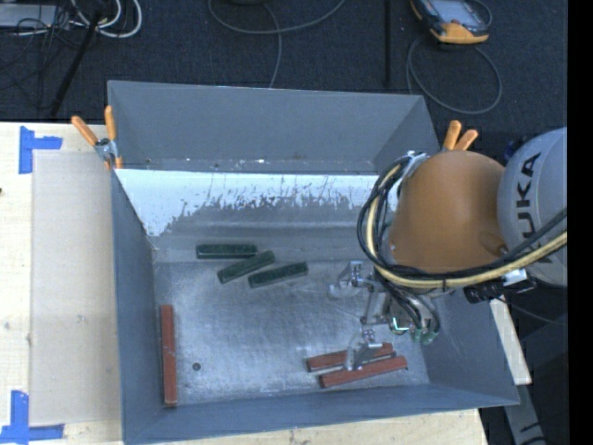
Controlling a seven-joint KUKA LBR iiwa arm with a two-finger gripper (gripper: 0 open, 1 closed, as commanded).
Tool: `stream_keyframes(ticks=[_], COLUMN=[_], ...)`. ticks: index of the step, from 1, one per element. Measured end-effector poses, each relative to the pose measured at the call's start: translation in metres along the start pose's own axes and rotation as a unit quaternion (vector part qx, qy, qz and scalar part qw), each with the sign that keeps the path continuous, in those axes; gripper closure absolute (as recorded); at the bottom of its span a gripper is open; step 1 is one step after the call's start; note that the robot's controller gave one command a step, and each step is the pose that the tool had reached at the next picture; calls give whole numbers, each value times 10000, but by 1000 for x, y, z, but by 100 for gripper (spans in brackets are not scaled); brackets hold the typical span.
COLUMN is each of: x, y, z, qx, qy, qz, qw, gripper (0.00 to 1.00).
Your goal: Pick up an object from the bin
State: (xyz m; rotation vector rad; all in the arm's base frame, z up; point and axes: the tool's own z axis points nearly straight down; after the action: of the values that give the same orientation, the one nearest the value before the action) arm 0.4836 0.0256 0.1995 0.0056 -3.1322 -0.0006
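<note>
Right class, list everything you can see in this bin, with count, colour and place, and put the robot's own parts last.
bin: one, grey metal, middle of the view.
dark green bars: three, close together, far left part of the floor.
long red-brown bar: one, along the left wall.
red-brown bars: two, side by side, near right.
gripper: one, metal, low over those two bars.
arm: one, orange-brown cover, reaching in from the right.

One camera looks steeply down into the grey metal bin (278, 142) from above its near side, fairly close. The arm (445, 216) enters from the right.
</note>
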Motion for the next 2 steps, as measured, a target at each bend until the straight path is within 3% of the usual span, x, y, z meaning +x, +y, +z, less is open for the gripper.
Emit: stream_keyframes(ticks=[1,2], x=[-2,-5], y=[0,-32], z=[-3,55], qx=[-1,4], qy=[-36,-57], qz=[5,-439], qw=[10000,9990], gripper=[0,0])
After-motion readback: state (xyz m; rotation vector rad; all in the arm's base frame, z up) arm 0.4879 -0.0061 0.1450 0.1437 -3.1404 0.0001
